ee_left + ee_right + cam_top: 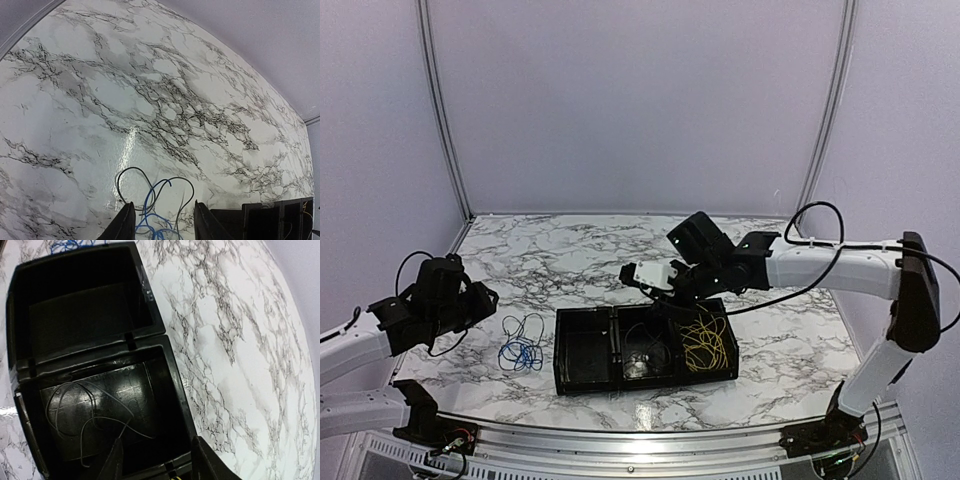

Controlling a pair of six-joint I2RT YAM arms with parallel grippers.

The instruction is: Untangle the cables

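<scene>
Now left hand point(162, 209) apart near blue cable point(523, 350); right hand point(157, 450) apart over tray point(585, 357) containing grey cable point(90, 410).

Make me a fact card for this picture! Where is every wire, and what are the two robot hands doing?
tray: black, three compartments, on the marble table
yellow cable: in the tray's right compartment
grey cable: in the middle compartment
blue cable: on the table left of the tray, overlapping a thin dark cable
left gripper: open, above the blue cable
right gripper: open, above the middle compartment
</scene>
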